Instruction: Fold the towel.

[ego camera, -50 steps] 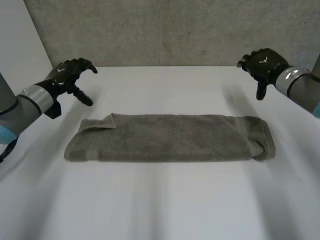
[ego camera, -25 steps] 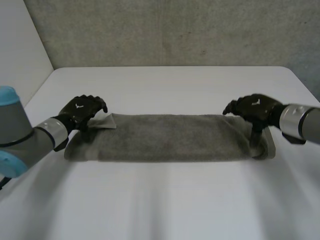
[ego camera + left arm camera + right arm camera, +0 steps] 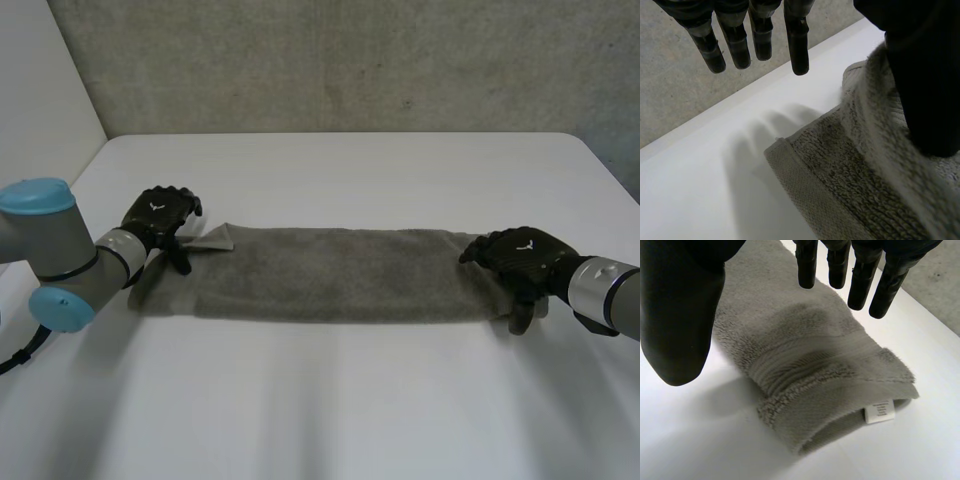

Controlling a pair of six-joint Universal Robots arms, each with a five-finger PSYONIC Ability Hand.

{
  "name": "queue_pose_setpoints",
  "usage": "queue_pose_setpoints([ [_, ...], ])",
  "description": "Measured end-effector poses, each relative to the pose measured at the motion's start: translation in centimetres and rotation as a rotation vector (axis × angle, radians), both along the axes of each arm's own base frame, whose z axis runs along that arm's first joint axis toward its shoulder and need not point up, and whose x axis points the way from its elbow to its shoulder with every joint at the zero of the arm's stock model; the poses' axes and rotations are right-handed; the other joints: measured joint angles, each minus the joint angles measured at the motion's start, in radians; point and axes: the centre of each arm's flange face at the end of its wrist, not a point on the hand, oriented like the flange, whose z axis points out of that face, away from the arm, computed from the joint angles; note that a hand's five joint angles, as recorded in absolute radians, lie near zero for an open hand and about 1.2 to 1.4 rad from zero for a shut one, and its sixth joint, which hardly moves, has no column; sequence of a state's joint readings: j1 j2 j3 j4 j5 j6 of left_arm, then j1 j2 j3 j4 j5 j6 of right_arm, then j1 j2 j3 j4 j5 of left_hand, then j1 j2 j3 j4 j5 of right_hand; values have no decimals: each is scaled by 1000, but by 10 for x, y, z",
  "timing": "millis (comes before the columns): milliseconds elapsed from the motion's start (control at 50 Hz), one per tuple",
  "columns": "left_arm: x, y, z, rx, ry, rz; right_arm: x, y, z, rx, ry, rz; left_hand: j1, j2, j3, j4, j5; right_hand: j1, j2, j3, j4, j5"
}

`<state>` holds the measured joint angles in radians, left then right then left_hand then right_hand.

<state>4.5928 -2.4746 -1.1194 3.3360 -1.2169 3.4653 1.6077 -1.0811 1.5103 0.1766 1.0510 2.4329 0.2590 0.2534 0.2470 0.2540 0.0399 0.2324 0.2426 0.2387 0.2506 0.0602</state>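
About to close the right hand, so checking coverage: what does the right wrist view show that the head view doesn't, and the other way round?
Right wrist view: a white label on the end of the towel, lying under the open right hand. Head view: the left hand at the towel's other end, and the strip's full length. Both: the folded towel on the white table.
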Motion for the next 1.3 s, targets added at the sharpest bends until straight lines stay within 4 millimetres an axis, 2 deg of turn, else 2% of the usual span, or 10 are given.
queue_pose_setpoints([
  [220,1,1,11,13,39,11,-5,-7,-1,-29,3,-18,0,0,0,0,0,0,0,0,0,0],
  [400,1,-9,25,-31,68,18,-11,-7,-5,-13,6,-40,0,0,0,0,0,0,0,0,0,0],
  [500,1,-17,18,-38,63,26,-19,-8,-8,-7,13,-71,0,0,0,0,0,4,4,1,1,1],
  [640,4,-31,2,-41,47,72,-30,-11,-13,-14,27,-123,0,0,0,0,0,161,158,168,159,183],
  [740,5,-31,-1,-22,40,90,-33,-10,-18,-18,34,-148,0,0,0,0,2,174,158,178,172,195],
  [860,6,-17,10,20,36,86,-33,-7,-21,-12,34,-158,0,0,0,0,2,211,201,215,205,227],
  [960,8,12,34,55,35,74,-32,-7,-22,-12,22,-164,0,0,0,0,2,273,259,269,252,274],
  [1080,13,42,50,77,35,61,-34,-13,-22,-29,0,-209,0,0,0,0,2,391,381,386,370,389],
  [1180,16,58,51,88,34,54,-36,-18,-24,-45,-1,-247,0,0,0,0,2,413,395,409,394,409],
  [1300,18,71,41,97,17,49,-39,-22,-28,-49,14,-283,2,2,2,3,48,412,395,408,393,408],
])
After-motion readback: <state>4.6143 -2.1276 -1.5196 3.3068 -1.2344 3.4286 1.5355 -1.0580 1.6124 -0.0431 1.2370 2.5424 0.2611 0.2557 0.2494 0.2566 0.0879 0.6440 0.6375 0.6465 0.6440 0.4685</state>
